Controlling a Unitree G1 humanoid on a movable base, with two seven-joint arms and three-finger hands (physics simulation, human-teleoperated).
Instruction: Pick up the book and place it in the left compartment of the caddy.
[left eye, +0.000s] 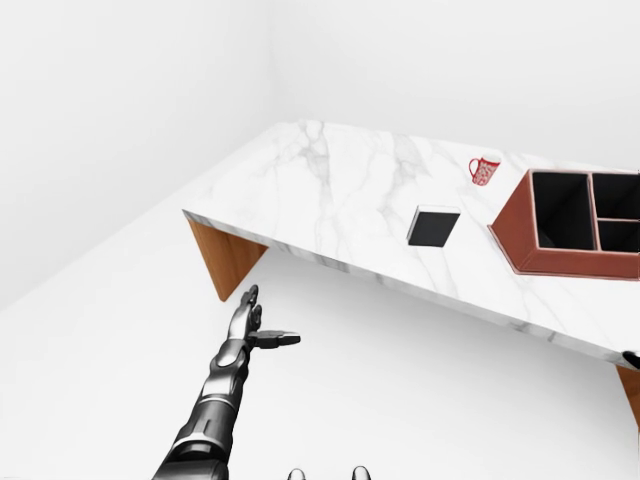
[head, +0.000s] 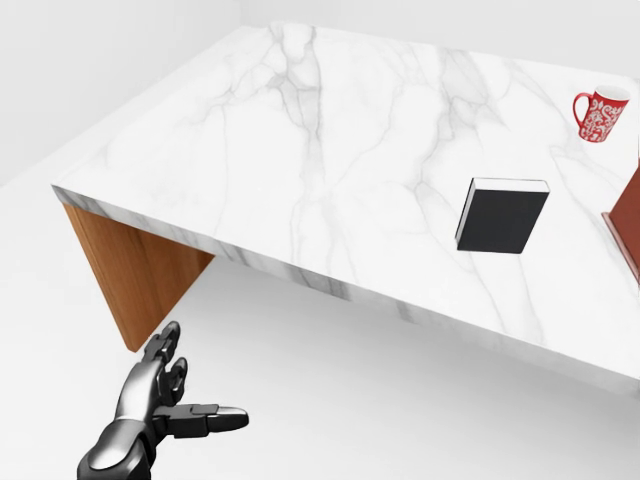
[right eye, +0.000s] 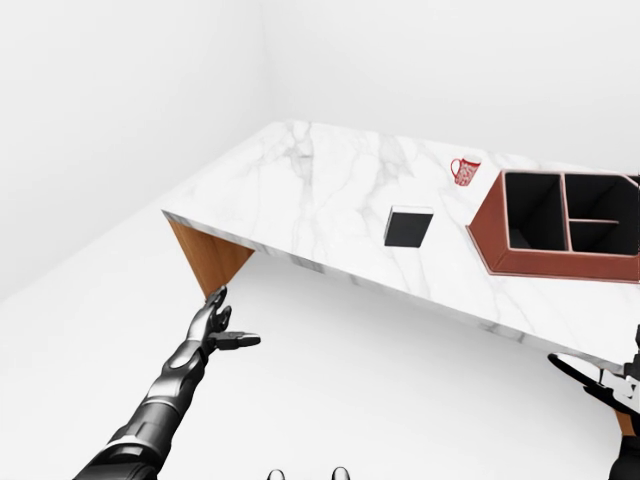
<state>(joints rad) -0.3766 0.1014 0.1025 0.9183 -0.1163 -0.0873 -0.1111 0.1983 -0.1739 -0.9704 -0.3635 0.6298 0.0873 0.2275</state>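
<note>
1. While the left robot hand (head: 165, 405) hangs low over the floor (left eye: 420, 390), short of the desk's near edge, its fingers are spread apart and hold nothing.
2. One book (head: 501, 215), black-covered with a white page edge, stands upright on the marble desk (head: 300, 140), toward the right end and a little in from the near edge.
3. One red-brown caddy (right eye: 555, 232) sits at the right end of the desk, just right of the book and apart from it; three dark compartments show, a tall one on the left and two smaller ones on the right, cut by the view's edge.
4. One red patterned mug (head: 599, 114) stands near the far edge, above the book in the head view and well apart from it.
5. Only part of the right robot hand (right eye: 600, 385) shows at the right-eye view's lower right corner; its fingers look spread, grasping nothing.
</note>
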